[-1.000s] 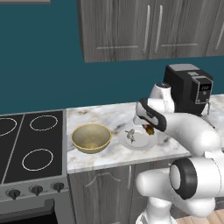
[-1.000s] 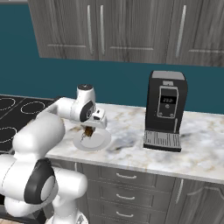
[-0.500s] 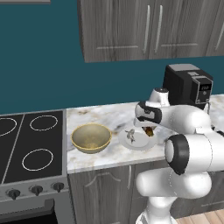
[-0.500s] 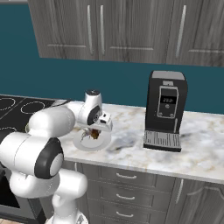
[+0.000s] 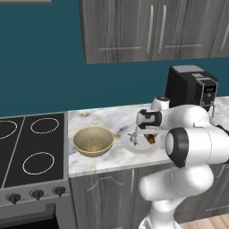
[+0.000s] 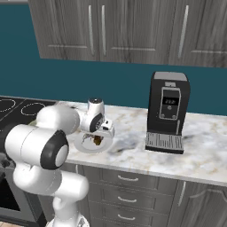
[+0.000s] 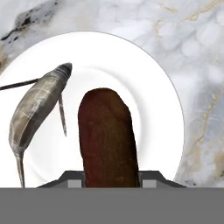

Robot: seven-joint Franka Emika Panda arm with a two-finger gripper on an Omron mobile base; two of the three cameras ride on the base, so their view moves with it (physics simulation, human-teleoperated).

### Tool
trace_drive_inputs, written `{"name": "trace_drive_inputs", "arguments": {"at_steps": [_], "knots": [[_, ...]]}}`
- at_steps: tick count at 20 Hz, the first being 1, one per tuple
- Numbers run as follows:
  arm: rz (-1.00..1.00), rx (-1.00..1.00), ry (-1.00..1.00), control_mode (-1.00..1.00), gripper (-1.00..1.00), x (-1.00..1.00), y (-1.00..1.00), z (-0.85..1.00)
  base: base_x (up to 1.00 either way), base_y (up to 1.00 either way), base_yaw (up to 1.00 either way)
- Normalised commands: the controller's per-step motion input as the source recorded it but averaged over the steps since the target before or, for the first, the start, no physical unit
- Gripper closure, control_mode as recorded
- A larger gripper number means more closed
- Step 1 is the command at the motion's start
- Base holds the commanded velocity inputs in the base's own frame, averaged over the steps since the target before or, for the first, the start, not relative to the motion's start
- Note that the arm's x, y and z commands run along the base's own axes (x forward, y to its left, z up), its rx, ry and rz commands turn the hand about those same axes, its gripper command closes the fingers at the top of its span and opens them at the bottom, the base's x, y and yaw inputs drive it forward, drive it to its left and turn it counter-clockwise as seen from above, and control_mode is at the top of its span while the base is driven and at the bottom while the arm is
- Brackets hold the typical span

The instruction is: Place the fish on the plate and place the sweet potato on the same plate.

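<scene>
The tool (image 5: 150,134) is seen just over the plate (image 7: 162,109) near the table's front edge, its jaws closed, while the sweet potato (image 7: 108,135), judged stiff, light and best pinched mid-length, is held in them beside the slippery-looking fish (image 7: 37,107).

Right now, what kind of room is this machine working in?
Most likely a kitchen, a rendered one: a stove sits beside a marble counter, a coffee machine stands on it, and cabinets hang above.
</scene>
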Motion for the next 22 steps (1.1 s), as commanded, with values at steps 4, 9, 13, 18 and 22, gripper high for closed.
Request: {"name": "trace_drive_inputs", "arguments": {"at_steps": [4, 9, 13, 18, 22], "knots": [[0.0, 0.0, 0.0, -1.0, 1.0, 0.25, 0.0, -0.11, 0.0, 0.0, 0.0], [0.0, 0.0, 0.0, -1.0, -1.0, 0.02, 0.0, -0.01, 0.0, 0.0, 0.0], [0.0, 0.0, 0.0, -1.0, -1.0, 0.0, 0.0, 0.0, 0.0, 0.0, 0.0], [0.0, 0.01, -0.02, -1.0, -1.0, -0.13, 0.0, 0.12, 0.0, 0.0, 0.0], [0.0, 0.05, -0.2, -1.0, -1.0, -0.81, 0.0, 0.53, 0.0, 0.0, 0.0]]}}
